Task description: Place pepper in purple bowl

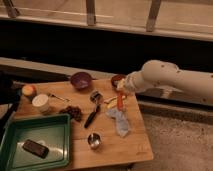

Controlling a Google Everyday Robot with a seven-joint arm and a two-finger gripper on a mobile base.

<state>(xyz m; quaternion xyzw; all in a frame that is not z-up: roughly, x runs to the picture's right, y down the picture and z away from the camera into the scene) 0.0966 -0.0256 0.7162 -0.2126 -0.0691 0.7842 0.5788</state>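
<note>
The orange-red pepper (pixel 120 102) hangs upright from my gripper (pixel 121 93), which is shut on its top end, above the table's back right part. The white arm reaches in from the right. The dark purple bowl (pixel 80 80) stands at the back middle of the wooden table (pixel 130 147), to the left of the gripper and well apart from it. A bowl with a reddish outside (pixel 116 79) stands just behind the gripper, partly hidden by it.
A pale yellow banana-like piece (pixel 110 103) lies left of the pepper, and a grey crumpled piece (pixel 119 123) lies below it. A black-handled utensil (pixel 92 117), a metal cup (pixel 93 141), dark grapes (pixel 75 112), a white cup (pixel 41 103) and an orange fruit (pixel 29 90) are on the table. A green tray (pixel 55 125) holds a dark block (pixel 35 148).
</note>
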